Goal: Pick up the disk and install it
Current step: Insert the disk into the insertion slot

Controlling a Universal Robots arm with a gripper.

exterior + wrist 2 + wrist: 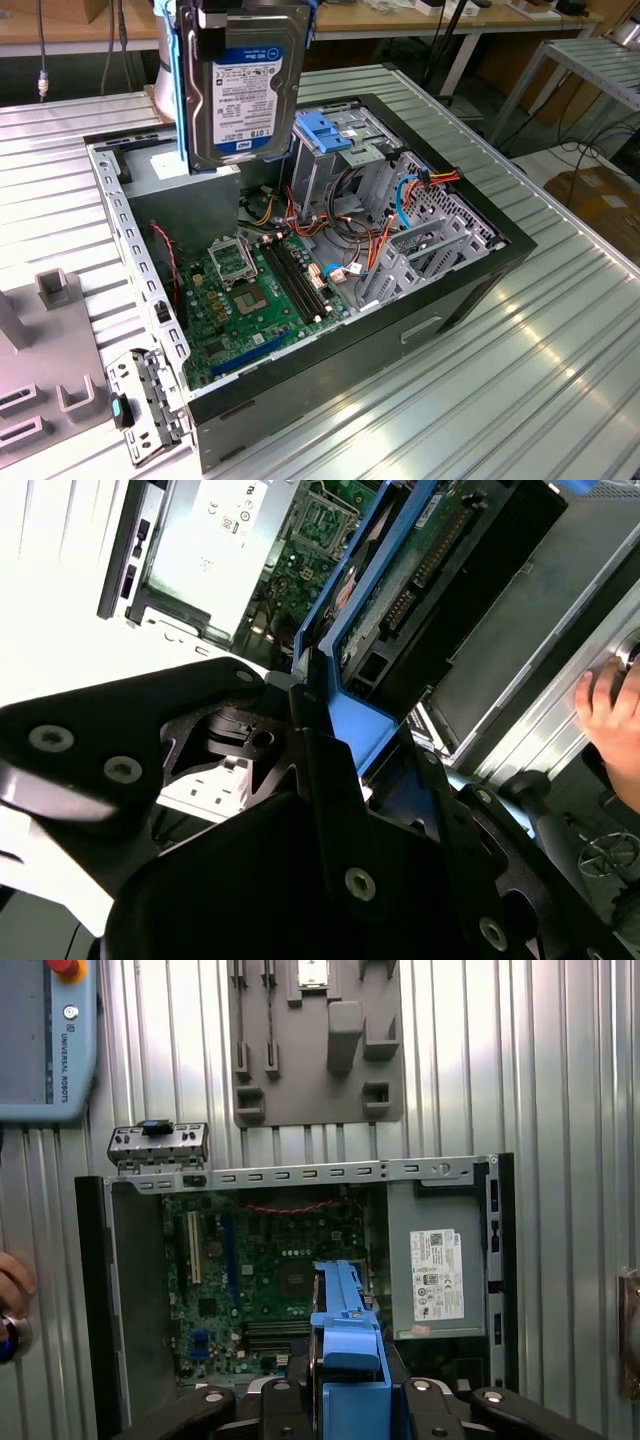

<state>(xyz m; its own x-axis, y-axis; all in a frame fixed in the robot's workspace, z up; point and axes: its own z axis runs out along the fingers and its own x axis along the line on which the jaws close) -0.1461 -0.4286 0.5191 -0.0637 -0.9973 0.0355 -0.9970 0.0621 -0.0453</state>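
The disk (245,95) hangs upright in the air over the back left of the open computer case (470,285), label facing the exterior camera, with blue rails along its edges. My gripper (255,22) is shut on it from above, clamping its flat faces. In the second wrist view the disk (435,565) runs away from my black fingers (335,810), green circuit side showing. In the first wrist view its blue rail (345,1325) rises between the fingers (275,1400) over the motherboard. The metal drive cage with a blue latch (328,133) stands just to the exterior view's right of the disk.
Inside the case lie the green motherboard (255,295), bundled cables (350,250) and a grey power supply (437,1275). A grey fixture (320,1040) and a detached bracket (158,1145) lie on the ribbed metal table. A person's hand (605,705) is near the case, and a teach pendant (45,1040) rests nearby.
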